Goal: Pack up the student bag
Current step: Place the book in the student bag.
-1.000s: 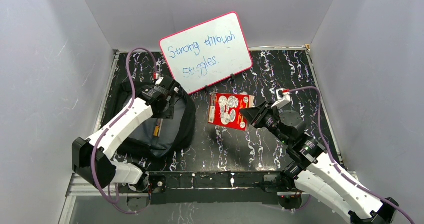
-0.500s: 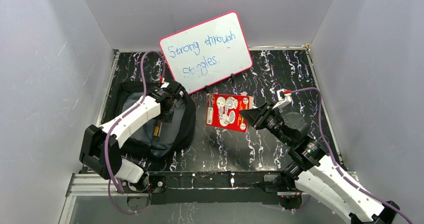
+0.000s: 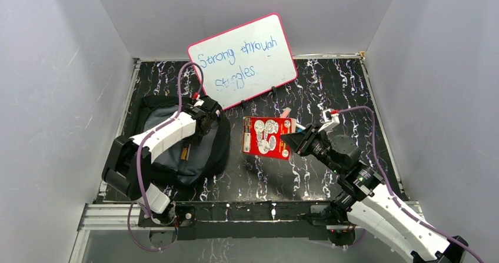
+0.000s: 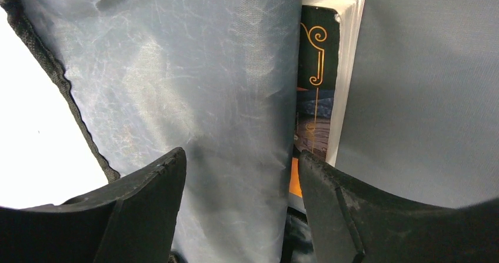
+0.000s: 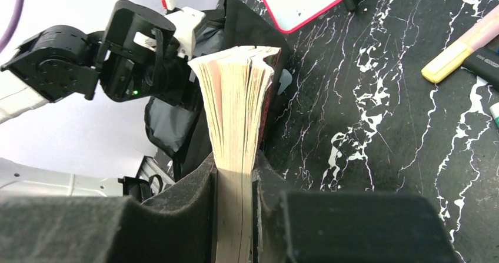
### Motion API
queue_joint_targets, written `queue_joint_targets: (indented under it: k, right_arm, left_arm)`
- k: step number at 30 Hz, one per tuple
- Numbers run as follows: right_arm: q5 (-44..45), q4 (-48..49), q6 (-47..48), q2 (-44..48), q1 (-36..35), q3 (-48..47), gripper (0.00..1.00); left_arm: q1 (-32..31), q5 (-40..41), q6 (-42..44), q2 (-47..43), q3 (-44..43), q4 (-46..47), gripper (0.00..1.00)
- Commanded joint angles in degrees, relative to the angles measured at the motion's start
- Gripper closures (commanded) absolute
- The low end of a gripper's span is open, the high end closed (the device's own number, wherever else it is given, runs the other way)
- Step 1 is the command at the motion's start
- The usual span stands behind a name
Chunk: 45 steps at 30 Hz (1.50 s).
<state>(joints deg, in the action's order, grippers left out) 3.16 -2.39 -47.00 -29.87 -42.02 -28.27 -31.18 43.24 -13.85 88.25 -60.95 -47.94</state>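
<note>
While the right pincer [image 3: 292, 139] is clamping narrowly on one edge of a red book [image 3: 265, 136], it is holding that book clear of the surface [image 3: 329, 92], just right of the bag. Student bag [image 3: 218, 148] is lying at the left of the surface, mouth gaping, grey lining showing. Left pincer [image 4: 240, 157] is hanging over the bag's opening, jaws standing wide and gripping nothing, a fold of lining between them. Dark book with gold ornament [image 4: 315, 98] is sitting inside the bag beside that fold. Whiteboard [image 3: 244, 54] is leaning at the back. Yellow highlighter [image 5: 450, 60] is lying on the surface, off to one side of the red book.
</note>
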Motion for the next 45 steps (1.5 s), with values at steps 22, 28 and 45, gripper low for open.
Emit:
queue_joint_targets:
  k: [22, 28, 45]
  right_arm:
    - [-2.6, 19.9, -18.5, -7.3, 0.1, -4.6, 1.0]
    - [-6.5, 27.5, -22.3, -17.7, -0.1, -8.3, 1.0]
    - [-3.4, 49.0, -17.0, -41.6, -7.5, -12.5, 1.0]
  left_arm:
    - [0.2, 1.0, -1.9, -7.1, -9.3, -0.8, 1.0]
    - [0.2, -2.8, -2.2, -11.1, -12.0, 0.9, 1.0]
    - [0.2, -8.3, -2.4, -9.4, -17.2, -2.2, 1.0]
